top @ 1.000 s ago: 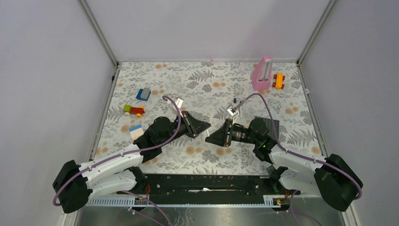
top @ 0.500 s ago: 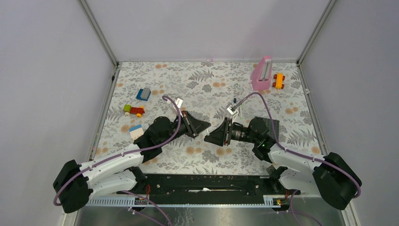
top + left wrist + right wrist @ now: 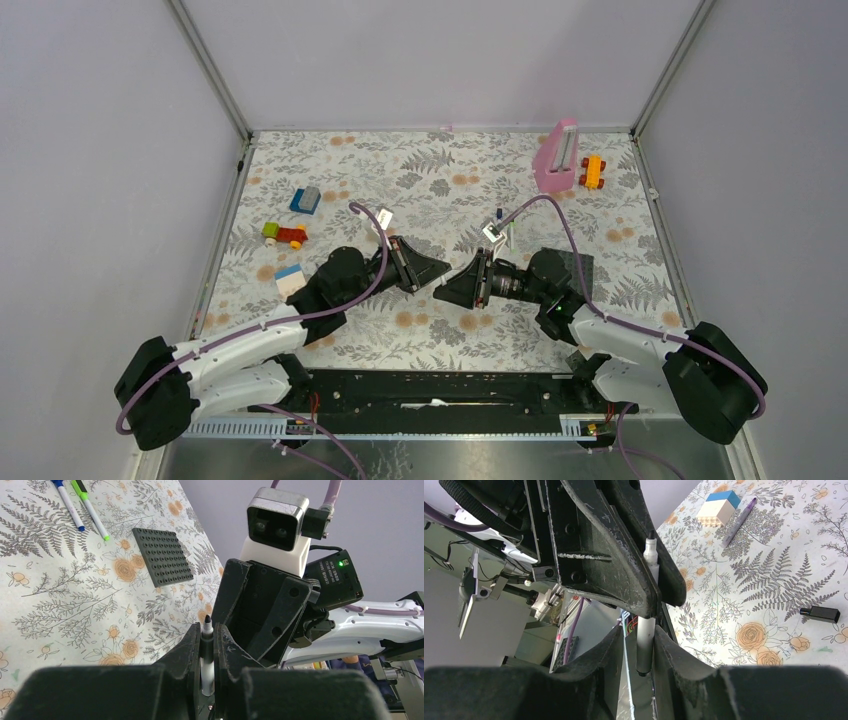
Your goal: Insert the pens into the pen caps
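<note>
My left gripper [image 3: 207, 630] is shut on a thin white pen [image 3: 206, 650] whose black tip points away from the right gripper. In the top view the left gripper [image 3: 444, 267] and right gripper [image 3: 439, 292] meet tip to tip at mid-table. In the right wrist view the same pen [image 3: 647, 605] runs down between my right gripper's [image 3: 638, 635] parted fingers. It rests against one finger, with a gap at the other. A black cap [image 3: 820, 613] lies loose on the mat. A blue pen [image 3: 69, 505] and a green pen [image 3: 91, 510] lie side by side further off.
A dark grey studded baseplate [image 3: 162, 557] lies by the right arm. A pink holder [image 3: 556, 157] and an orange toy [image 3: 592, 171] stand at the back right. Toy blocks [image 3: 305, 200] [image 3: 284, 235] [image 3: 289, 279] sit at the left. The mat is walled on three sides.
My right gripper has opened a little so its fingers now flank the pen. The left gripper has barely moved.
</note>
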